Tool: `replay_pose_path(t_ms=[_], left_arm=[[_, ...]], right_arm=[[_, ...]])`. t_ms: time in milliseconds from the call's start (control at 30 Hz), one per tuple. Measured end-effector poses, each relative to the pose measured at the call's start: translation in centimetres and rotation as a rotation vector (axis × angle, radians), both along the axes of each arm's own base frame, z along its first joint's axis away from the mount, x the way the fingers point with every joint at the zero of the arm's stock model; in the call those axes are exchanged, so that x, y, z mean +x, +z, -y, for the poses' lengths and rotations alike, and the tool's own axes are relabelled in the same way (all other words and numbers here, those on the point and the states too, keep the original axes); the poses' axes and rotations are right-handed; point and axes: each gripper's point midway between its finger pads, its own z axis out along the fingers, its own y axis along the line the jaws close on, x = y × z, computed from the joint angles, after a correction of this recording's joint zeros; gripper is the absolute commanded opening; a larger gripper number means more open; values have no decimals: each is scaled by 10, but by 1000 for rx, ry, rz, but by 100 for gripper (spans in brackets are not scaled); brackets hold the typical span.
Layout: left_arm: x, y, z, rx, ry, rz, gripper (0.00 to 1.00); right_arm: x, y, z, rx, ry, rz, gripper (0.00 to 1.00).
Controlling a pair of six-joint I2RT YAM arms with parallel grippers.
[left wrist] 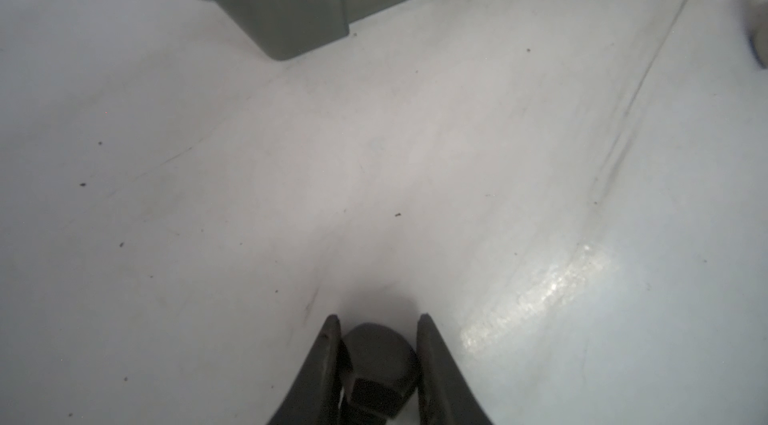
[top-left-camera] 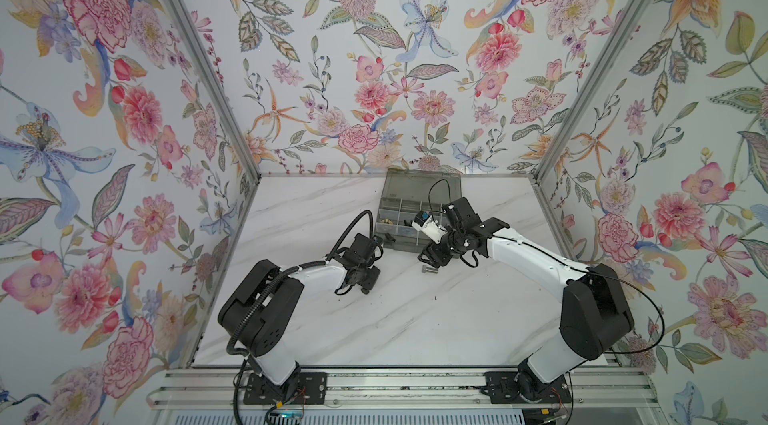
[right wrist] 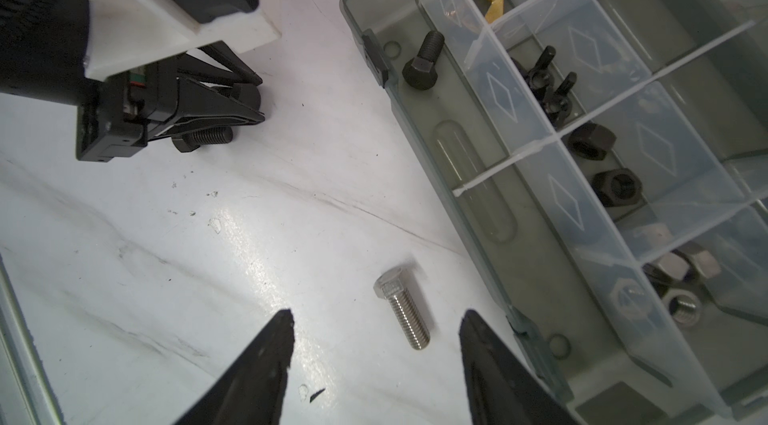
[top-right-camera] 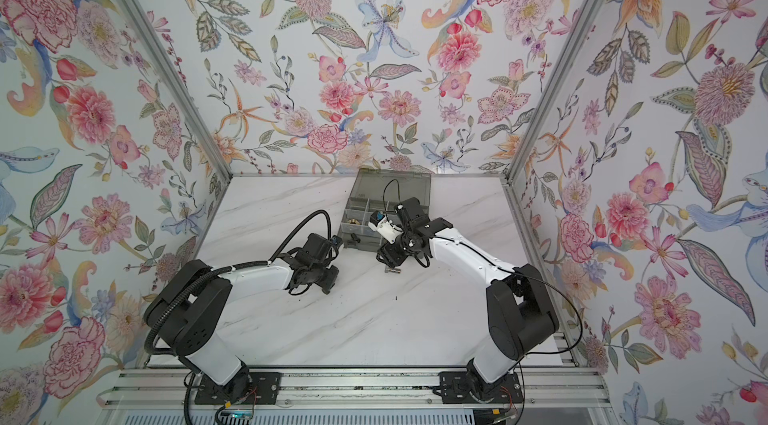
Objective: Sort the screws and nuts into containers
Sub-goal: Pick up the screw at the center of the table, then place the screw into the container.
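Your left gripper is pinching a black screw by its hex head, right at the fingertips. It sits low over the marble table, just near and left of the organiser box. The hold looks shallow, so lift slowly and straight up before you swing anywhere; a jerk could roll the head out of the pads. A second black screw lies on the table just beside the fingers, so rise clear of it rather than dragging sideways.

The likely home is the long compartment along the box's near wall, where one black screw already lies at the left end. The black nuts and silver nuts sit in compartments farther in. Carry the screw over the wall, come down low inside, then let go, so it cannot bounce across a divider.

Your right gripper is spread wide above the silver screw, which lies on the table near that wall. Hold that arm back until the left one clears the box.
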Motion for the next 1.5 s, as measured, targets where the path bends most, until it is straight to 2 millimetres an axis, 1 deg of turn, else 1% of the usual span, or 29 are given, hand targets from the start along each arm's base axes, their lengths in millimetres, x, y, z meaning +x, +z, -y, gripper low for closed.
replay_pose_path(t_ms=[300, 433, 533, 667, 733, 767, 867, 967, 1067, 1167, 1333, 1500], left_arm=[[6, 2, -4, 6, 22, 4, 0], [16, 11, -5, -8, 41, 21, 0], [30, 35, -1, -53, 55, 73, 0], [57, 84, 12, -156, 67, 188, 0], [71, 105, 19, -206, 75, 242, 0], [78, 113, 22, -232, 80, 263, 0], [95, 127, 30, -276, 91, 302, 0], [111, 124, 41, -300, 90, 306, 0], [119, 112, 47, -297, 91, 288, 0], [120, 102, 47, -287, 95, 269, 0], [124, 104, 49, -309, 93, 303, 0], [123, 99, 49, -332, 106, 318, 0]], right_arm=[[-2, -3, 1, -5, -1, -7, 66], [-3, -5, 2, -7, -4, -13, 66], [-4, -6, 3, -8, -5, -16, 66], [-6, -10, 5, -14, -11, -24, 66], [-6, -11, 6, -16, -13, -26, 66], [-6, -11, 6, -15, -15, -27, 66], [-5, -9, 7, -16, -20, -21, 66], [-6, -7, 9, -16, -25, -14, 66], [-8, -5, 11, -16, -28, -9, 66], [-10, -5, 13, -19, -33, -9, 66], [-10, -6, 16, -21, -43, -11, 66], [-10, -6, 16, -22, -47, -12, 67]])
